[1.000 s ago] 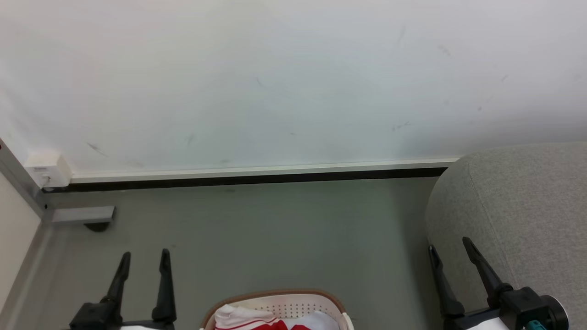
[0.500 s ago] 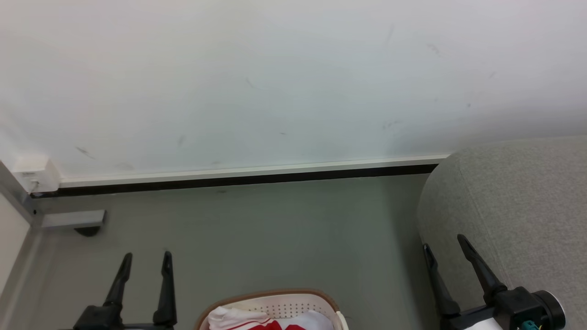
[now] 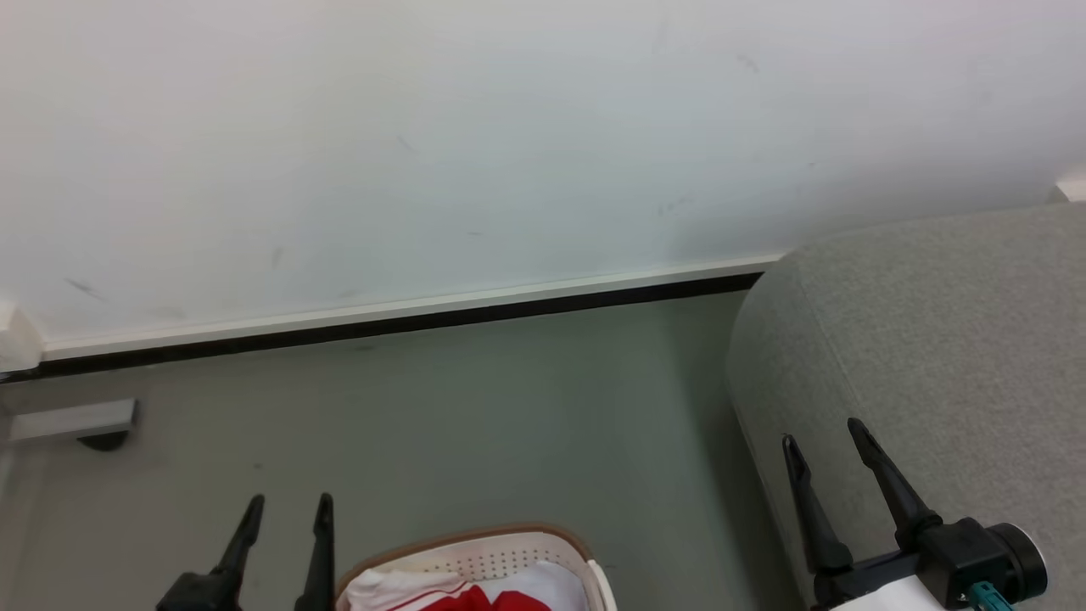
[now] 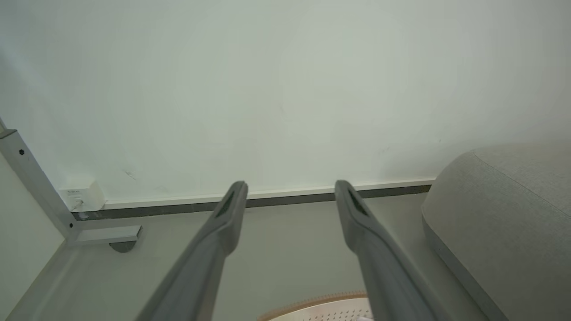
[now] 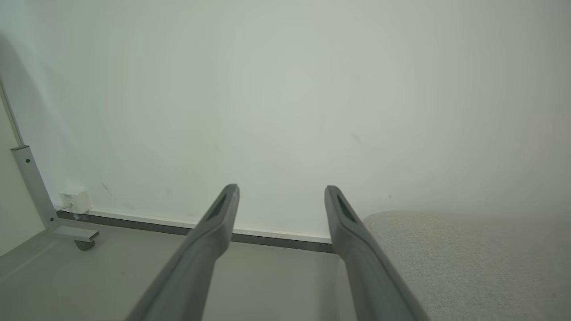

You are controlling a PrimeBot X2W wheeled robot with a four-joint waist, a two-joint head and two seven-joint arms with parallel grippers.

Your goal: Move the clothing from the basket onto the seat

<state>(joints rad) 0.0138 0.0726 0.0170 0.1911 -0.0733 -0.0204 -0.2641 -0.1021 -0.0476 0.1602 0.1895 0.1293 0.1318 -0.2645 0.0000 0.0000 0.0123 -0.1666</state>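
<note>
From the head view, the clothing [image 3: 458, 596] lies bunched in the basket [image 3: 475, 536] at the bottom edge, red and white folds cut off by the frame, so I cannot tell its long axis or which way it points. The left tool [image 3: 290, 502] stands just beside the basket's left rim, fingers parted and empty. The right tool [image 3: 821, 433], also parted and empty, sits well apart, in front of the seat [image 3: 933, 339]. I judge the left arm the nearer for the pick.

In the left wrist view, the wide fingers aim at the wall. The basket [image 4: 312, 302] rim lies below and slightly right of them.

In the right wrist view, the fingers are wide and the seat [image 5: 468, 258] lies right of them.
</note>
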